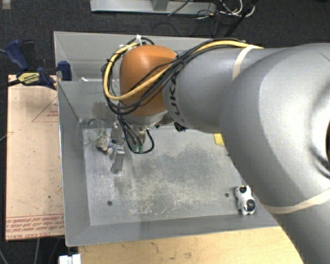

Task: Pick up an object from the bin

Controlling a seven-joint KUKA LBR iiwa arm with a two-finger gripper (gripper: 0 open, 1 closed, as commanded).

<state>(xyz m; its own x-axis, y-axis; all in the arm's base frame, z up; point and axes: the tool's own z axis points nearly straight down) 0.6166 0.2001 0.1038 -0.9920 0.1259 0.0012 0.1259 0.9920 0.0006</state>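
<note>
At the left side of the grey metal bin (154, 216), close to its left wall, lies a clear, glassy-looking piece (91, 127). Just to its right and a little nearer sits a small pale lump (103, 143); what kind of thing it is cannot be made out. The gripper (117, 159) hangs right beside this lump, on its right side, its tip low over the scuffed bin floor. Nothing can be seen in its grasp, and whether it is released or clenched cannot be told. Whether it touches the lump is also unclear. Above the gripper is the orange cover (146, 78) of the wrist, with yellow and black cables (133, 95) looped round it. Farther right, a yellow piece (218, 139) peeks out from under the arm (253, 92). In the near right corner, well apart from the gripper, lies a small white-and-black object (245, 199).
</note>
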